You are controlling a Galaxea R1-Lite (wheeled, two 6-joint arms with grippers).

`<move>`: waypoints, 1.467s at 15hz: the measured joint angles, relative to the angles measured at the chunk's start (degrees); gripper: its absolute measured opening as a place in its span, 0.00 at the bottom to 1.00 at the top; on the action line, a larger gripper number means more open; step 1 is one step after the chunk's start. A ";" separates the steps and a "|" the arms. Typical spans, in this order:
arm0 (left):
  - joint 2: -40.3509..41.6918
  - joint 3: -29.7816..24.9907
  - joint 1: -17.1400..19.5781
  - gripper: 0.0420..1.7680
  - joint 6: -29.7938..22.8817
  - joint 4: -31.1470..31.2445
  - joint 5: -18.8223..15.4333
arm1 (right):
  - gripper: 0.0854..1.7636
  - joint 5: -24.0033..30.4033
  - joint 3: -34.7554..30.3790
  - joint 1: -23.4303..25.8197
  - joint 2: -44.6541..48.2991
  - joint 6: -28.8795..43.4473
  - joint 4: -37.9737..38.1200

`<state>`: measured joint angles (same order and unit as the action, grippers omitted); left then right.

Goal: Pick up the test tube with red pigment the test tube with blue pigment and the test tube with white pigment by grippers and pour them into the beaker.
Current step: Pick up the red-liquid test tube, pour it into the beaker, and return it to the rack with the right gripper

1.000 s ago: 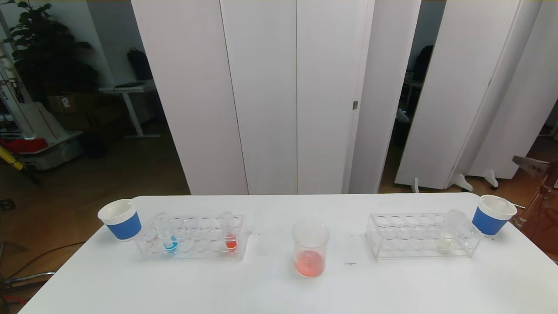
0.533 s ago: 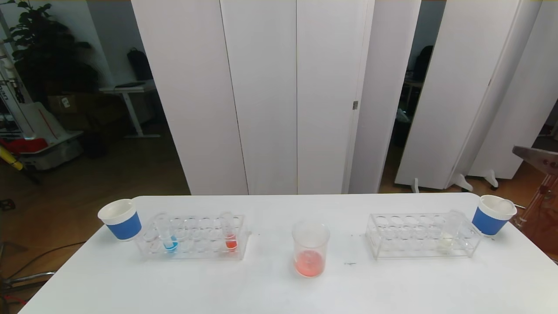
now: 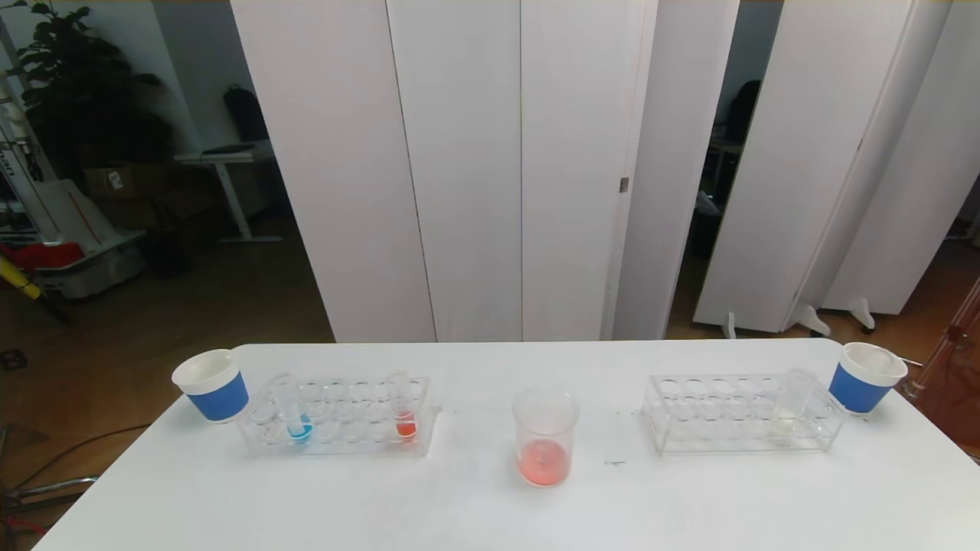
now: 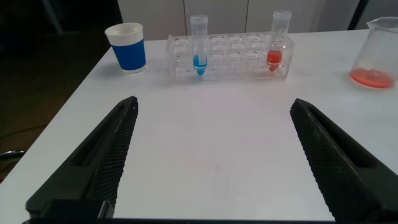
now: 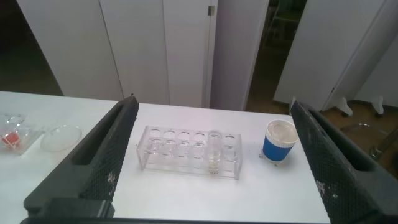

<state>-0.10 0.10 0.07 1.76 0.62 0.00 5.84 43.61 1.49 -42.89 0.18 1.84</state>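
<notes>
Left claw (image 4: pixel 211 158) agape before rack (image 4: pixel 230 59)

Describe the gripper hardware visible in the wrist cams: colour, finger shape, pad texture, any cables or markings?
Both look the same. The left gripper and right gripper each have two long black fingers that taper to the tips, with finely ribbed inner pads. No cables, labels or markings show. Neither arm appears in the head view.

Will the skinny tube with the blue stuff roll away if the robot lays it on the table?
Probably yes: the test tube with blue pigment looks round and smooth, with a pointed bottom, so it likely cannot stand outside its rack. It has no cap, so the liquid would probably spill.
</notes>
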 joint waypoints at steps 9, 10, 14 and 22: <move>0.00 0.00 0.00 0.99 0.00 0.00 0.00 | 0.99 -0.74 -4.61 -0.63 31.04 0.06 21.39; 0.00 0.00 0.00 0.99 0.00 -0.02 -0.02 | 0.99 -1.33 -6.78 -0.83 33.27 0.37 21.37; 0.00 0.00 -0.02 0.99 0.00 -0.02 0.00 | 0.99 -5.21 -18.72 -1.38 40.46 3.83 19.32; 0.00 0.00 0.00 0.99 0.00 0.00 -0.02 | 0.99 -5.38 -38.51 -1.49 42.89 0.59 3.69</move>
<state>-0.10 0.10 0.07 1.76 0.62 -0.02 0.46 5.10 0.00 0.00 0.77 5.53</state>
